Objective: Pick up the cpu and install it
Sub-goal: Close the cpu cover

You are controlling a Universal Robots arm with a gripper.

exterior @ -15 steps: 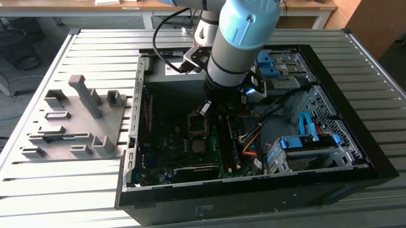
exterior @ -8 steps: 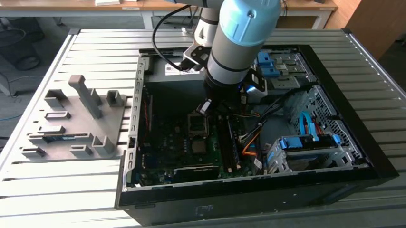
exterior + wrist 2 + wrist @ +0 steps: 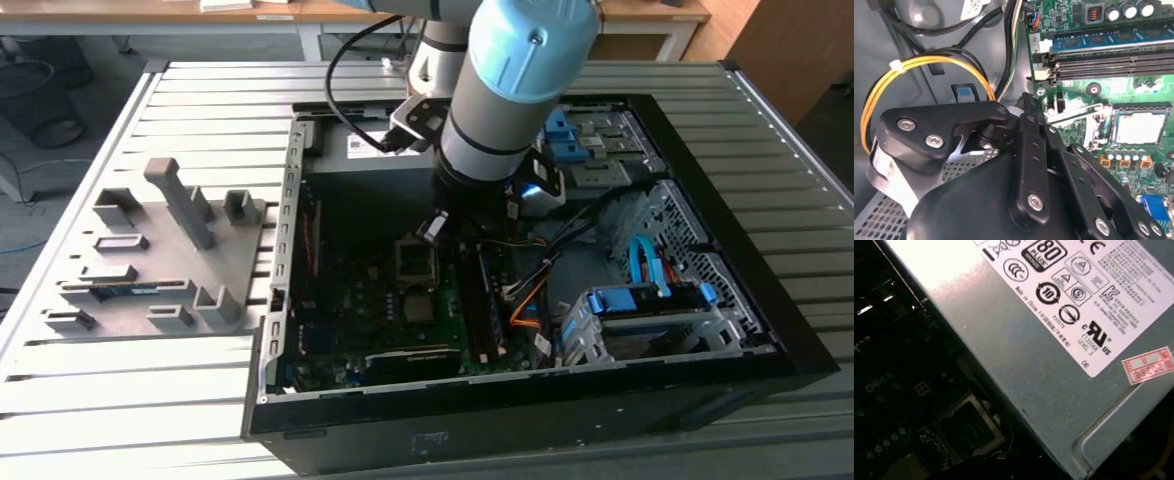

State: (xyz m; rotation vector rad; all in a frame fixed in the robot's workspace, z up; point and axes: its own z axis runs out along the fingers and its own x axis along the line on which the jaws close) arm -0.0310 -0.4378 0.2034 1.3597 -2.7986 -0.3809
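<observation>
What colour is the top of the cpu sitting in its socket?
Pale silver-grey; the cpu shows best in the second wrist view.

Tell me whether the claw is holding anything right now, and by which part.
It is holding nothing. The small square silver-topped cpu sits in the motherboard socket, apart from the black claw linkage.

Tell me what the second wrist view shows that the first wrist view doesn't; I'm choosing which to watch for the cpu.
Second wrist view: the cpu lying pale in its socket, memory slots, a yellow cable loop. First wrist view: the power supply's labelled grey side. Both: the motherboard, dark in the first wrist view.
</observation>
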